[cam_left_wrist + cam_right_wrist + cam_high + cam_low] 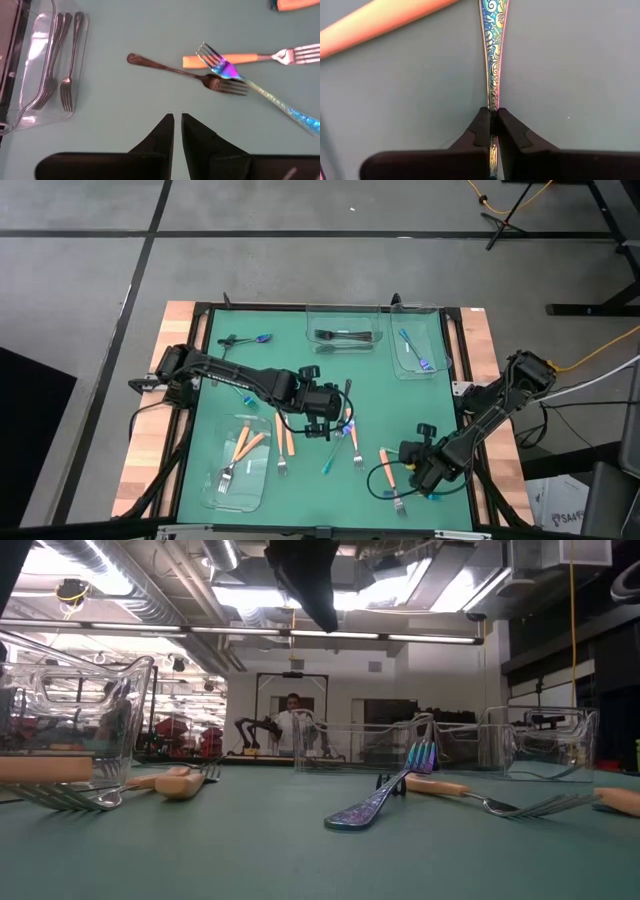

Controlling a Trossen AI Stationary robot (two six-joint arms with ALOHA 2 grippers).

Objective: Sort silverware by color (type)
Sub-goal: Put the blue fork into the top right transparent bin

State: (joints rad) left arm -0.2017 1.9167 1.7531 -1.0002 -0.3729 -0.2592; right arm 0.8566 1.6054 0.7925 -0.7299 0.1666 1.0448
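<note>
My right gripper (425, 472) stands at the near right of the green mat, shut on an iridescent blue utensil (492, 60) that lies beside an orange handle (380, 22). My left gripper (176, 116) hovers over the mat's middle (322, 420). Its fingers are shut to a slit and hold nothing. Just beyond it lie a black fork (185, 72), an orange-handled fork (240, 58) and an iridescent fork (260, 90), crossing one another, the iridescent one on top. The iridescent fork also shows in the low view (380, 802). My right gripper pinches the iridescent utensil's slim patterned handle (493, 102) by its two long edges, between the two fingertips. The fingers come from above, pointing down, and lie across the handle. The utensil lies flat on the mat as far as I can see.
Three clear trays stand on the mat. One at the near left (215, 490) holds orange-handled forks, one at the far middle (345, 315) black forks, and one at the far right (435, 350) blue pieces. Loose pieces lie at the far left (245, 340) and near the middle (285, 435).
</note>
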